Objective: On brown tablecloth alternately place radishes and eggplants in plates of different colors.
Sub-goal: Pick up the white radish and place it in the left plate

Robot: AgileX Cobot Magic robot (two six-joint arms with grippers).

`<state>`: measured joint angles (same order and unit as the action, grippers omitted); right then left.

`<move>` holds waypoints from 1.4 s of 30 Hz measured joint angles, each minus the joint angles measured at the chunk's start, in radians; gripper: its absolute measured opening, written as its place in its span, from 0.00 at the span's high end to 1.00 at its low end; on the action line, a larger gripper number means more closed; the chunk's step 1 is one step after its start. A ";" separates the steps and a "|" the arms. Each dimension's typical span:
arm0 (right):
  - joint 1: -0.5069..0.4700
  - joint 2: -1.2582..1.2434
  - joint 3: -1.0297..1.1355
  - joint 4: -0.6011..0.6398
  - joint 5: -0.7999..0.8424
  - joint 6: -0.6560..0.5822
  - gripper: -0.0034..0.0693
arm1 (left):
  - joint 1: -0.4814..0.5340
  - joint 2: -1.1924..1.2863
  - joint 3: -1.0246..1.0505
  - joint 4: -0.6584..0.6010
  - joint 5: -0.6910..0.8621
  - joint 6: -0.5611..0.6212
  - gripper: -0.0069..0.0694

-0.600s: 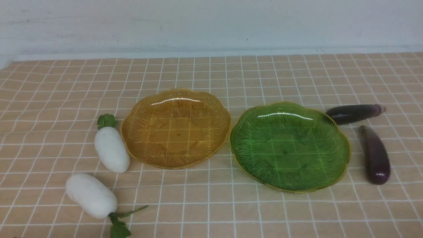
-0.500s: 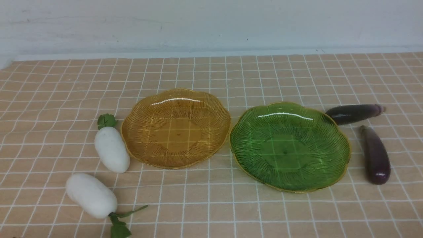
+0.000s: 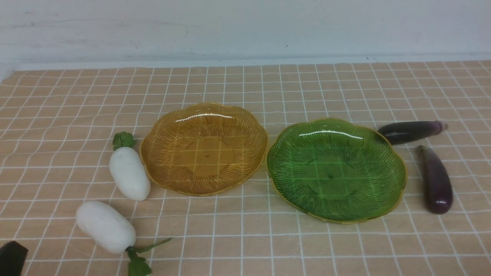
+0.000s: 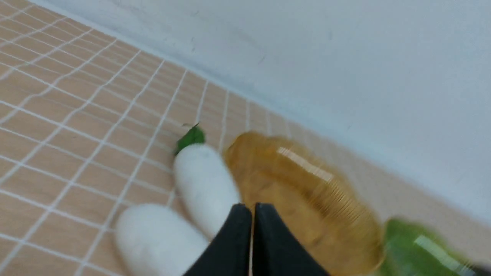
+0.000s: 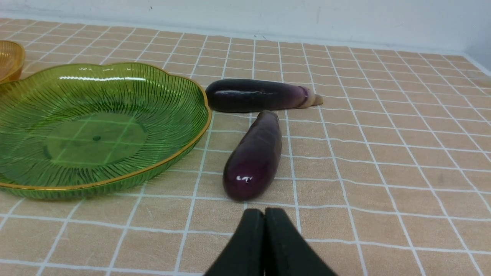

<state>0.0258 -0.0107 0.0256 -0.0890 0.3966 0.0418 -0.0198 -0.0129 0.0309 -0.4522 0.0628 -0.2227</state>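
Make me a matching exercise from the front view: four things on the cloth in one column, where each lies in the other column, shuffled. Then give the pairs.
Column one
1. near radish
2. amber plate
3. green plate
4. near eggplant

Column two
a. lies to the right of the green plate
b. empty, the right one of the two plates
c. empty, the left one of the two plates
d. leftmost of the four, leaves toward the robot

Pairs: 1-d, 2-c, 3-b, 4-a
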 joint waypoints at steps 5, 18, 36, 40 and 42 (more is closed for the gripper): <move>0.000 0.000 0.000 0.000 0.000 0.000 0.97 | 0.000 0.000 0.000 -0.206 -0.193 -0.037 0.91; 0.000 0.000 0.002 0.041 -0.051 0.025 0.97 | 0.000 0.345 -0.572 0.010 0.355 0.140 0.91; 0.000 0.000 -0.004 0.620 -0.328 0.253 0.97 | 0.013 1.338 -0.804 0.101 0.721 0.163 0.91; 0.000 0.031 -0.182 0.575 -0.074 0.147 0.97 | 0.039 1.392 -0.858 0.066 0.702 0.179 0.91; 0.000 0.084 -0.267 0.563 0.005 0.093 0.97 | 0.053 1.392 -0.881 0.058 0.685 0.177 0.91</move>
<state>0.0258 0.0736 -0.2414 0.4741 0.4014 0.1344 0.0335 1.3792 -0.8498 -0.3944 0.7482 -0.0461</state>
